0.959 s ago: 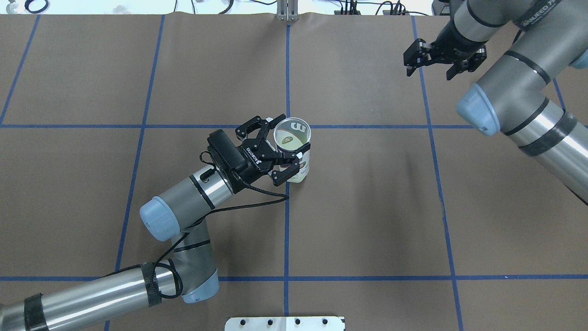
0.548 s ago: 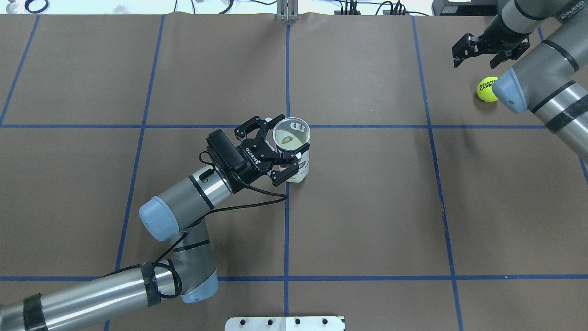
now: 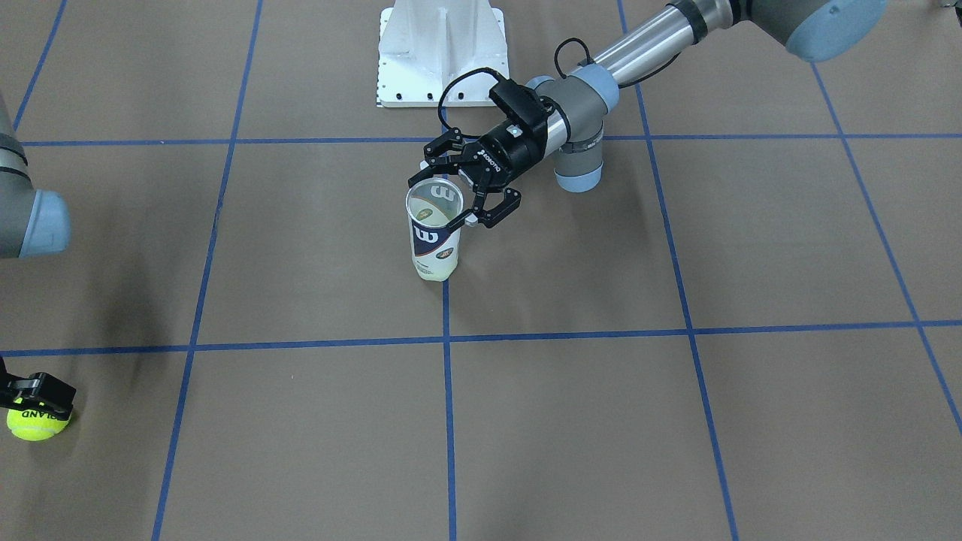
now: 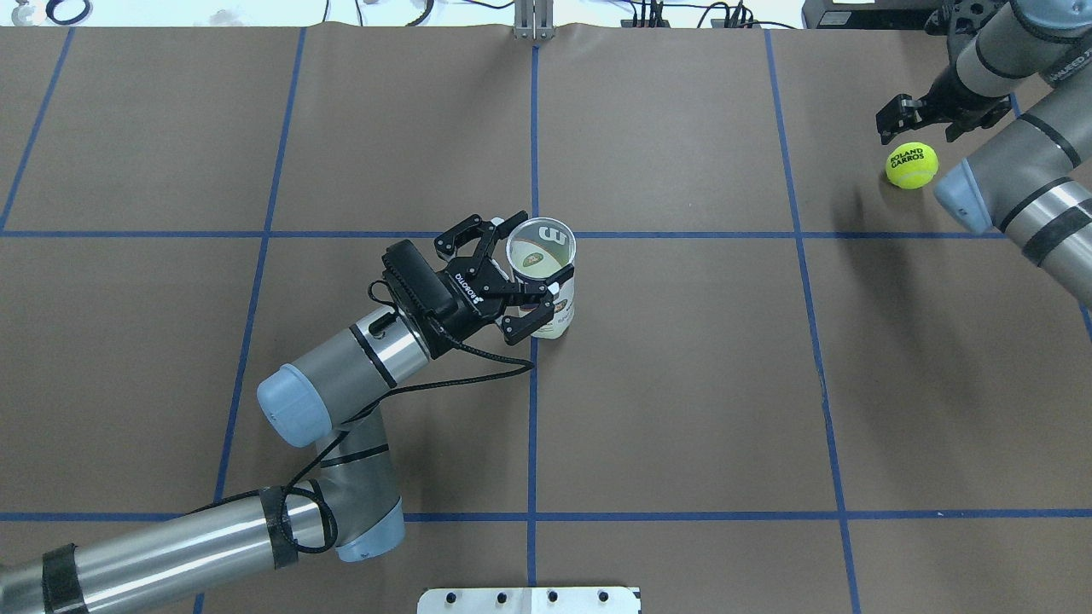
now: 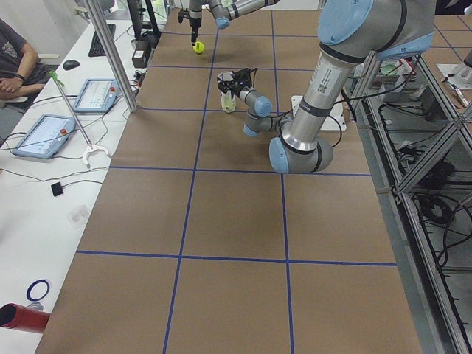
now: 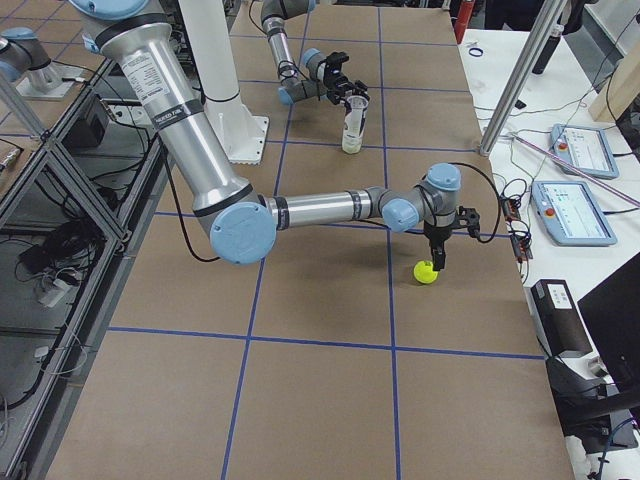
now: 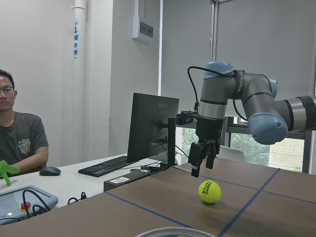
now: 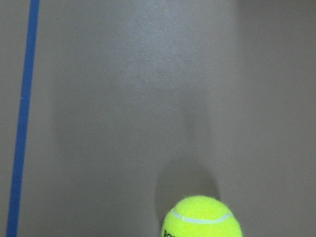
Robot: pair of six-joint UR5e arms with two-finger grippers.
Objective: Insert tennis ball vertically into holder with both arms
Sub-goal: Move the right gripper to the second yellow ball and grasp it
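Observation:
The holder [image 4: 553, 294], a clear can with a navy "W" label, stands upright and open-topped near the table's middle [image 3: 434, 240]. Something yellow-green shows at its bottom. My left gripper [image 4: 537, 254] is shut on the holder near its rim, one finger on each side [image 3: 440, 201]. A yellow tennis ball [image 4: 911, 165] lies on the table at the far right. My right gripper [image 4: 926, 124] hangs open and empty just above and beyond the ball. It also shows in the left wrist view [image 7: 197, 165], above the ball [image 7: 210, 191]. In the right wrist view only the ball [image 8: 202, 217] shows, at the bottom edge.
Brown paper with blue tape lines [image 4: 533, 384] covers the table. The white robot base plate [image 3: 440, 52] sits at the near edge. Beyond the far edge are a desk with tablets [image 5: 44, 133], a monitor [image 7: 150, 126] and a seated person [image 7: 19, 133].
My right arm has swung right and toward the far edge. The gripper came down over the tennis ball, which was hidden a second ago. The left gripper and holder have not moved.

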